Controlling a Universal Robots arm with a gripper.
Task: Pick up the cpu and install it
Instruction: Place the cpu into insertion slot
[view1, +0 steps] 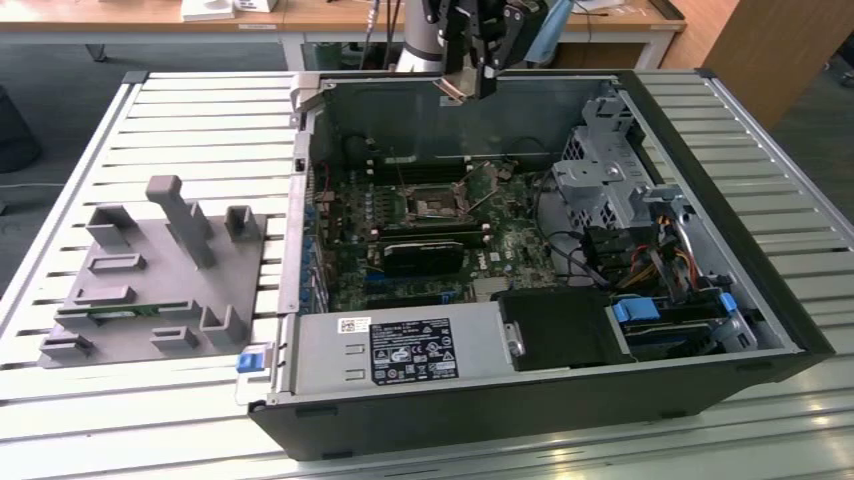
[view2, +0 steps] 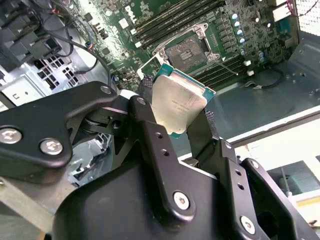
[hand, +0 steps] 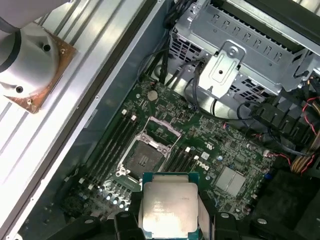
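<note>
The cpu is a flat square chip with a silver metal top and a green rim, and my gripper is shut on it in both wrist views. In the exterior view my gripper hangs above the back wall of the open computer case, with the cpu seen edge-on. Below it, the dark square socket on the green motherboard stands with its metal frame lifted and nothing inside.
The open black computer case lies on a slatted white table. Memory strips run beside the socket. A metal drive cage and cable bundles fill the case's right side. A grey fixture sits on the exterior view's left.
</note>
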